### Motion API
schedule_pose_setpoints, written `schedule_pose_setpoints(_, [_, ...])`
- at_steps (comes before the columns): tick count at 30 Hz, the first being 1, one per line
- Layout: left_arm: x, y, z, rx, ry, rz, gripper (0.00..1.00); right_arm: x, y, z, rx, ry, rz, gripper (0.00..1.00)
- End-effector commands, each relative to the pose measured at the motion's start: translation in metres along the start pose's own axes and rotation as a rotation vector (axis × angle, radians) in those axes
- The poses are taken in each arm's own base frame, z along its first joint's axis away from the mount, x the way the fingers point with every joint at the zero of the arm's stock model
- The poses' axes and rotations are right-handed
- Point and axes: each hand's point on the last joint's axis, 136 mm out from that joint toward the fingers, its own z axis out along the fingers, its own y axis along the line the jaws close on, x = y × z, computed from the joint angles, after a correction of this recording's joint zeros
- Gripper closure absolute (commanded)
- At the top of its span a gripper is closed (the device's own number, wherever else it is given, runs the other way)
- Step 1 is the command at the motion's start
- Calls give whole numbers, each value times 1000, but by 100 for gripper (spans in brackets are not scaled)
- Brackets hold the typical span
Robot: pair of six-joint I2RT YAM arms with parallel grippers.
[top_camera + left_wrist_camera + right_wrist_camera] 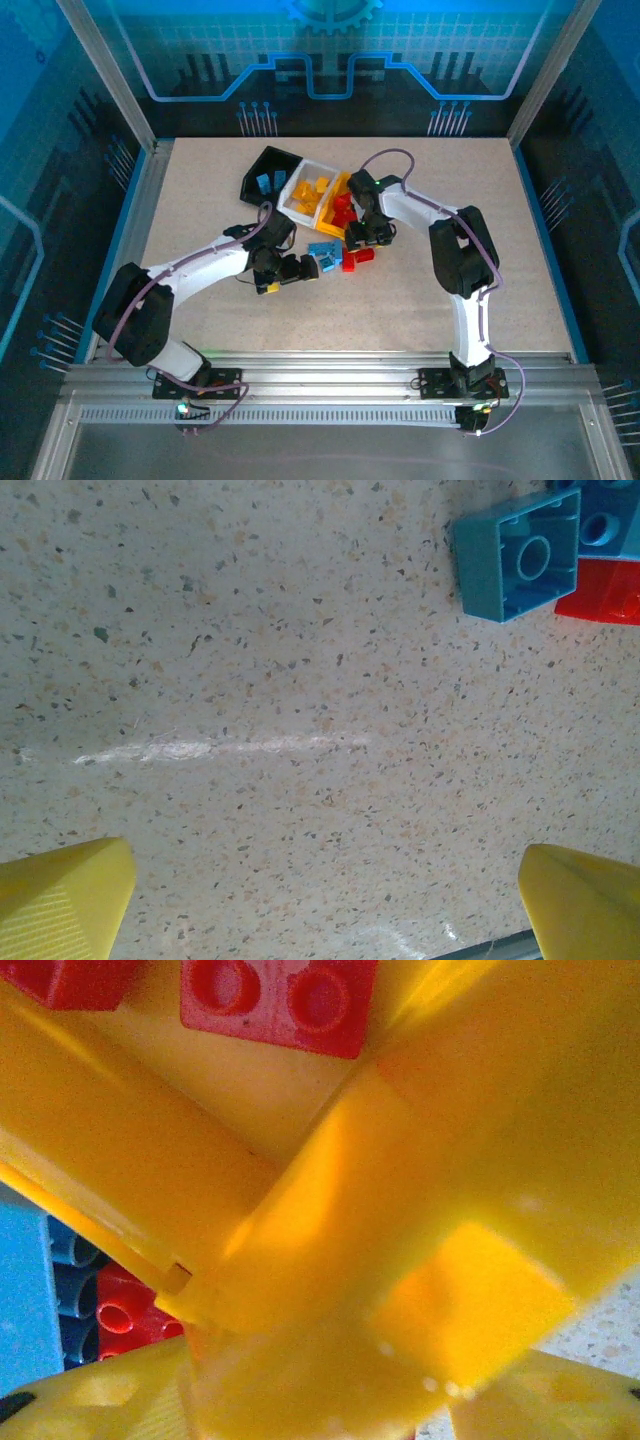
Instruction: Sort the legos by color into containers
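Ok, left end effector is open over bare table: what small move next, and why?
Probably ease the left end effector toward the upside-down blue brick ahead: its fingers stand wide apart with only table between them, nothing gripped.

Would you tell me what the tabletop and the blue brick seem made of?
Tabletop: speckled, smooth, perhaps laminate or stone composite; a glare streak shows sheen. Blue brick: moulded plastic, satin, judging by its hollow underside with a round tube.

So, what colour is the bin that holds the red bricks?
Yellow-orange. The bin shows best in the right wrist view, with red bricks inside.
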Motion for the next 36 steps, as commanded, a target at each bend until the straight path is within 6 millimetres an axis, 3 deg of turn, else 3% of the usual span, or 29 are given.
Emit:
schedule_pose_setpoints(1, [-3,0,-1,-7,14,-15,1,19,-10,12,16,63,22,39])
schedule_pose_setpoints(9, [-9,-7,6,7,23,-17,1,32,-13,9,-16,45,60,36])
schedule_pose_setpoints(22, [-3,-1,5,1,27,-26,1,40,-16,5,-41,41,96,46])
schedule_pose_setpoints(28, [-2,0,7,7,27,-33,1,46,-16,2,-52,46,98,32])
schedule_pose_setpoints(36, [1,3,6,3,28,-30,1,50,-19,12,-41,69,97,34])
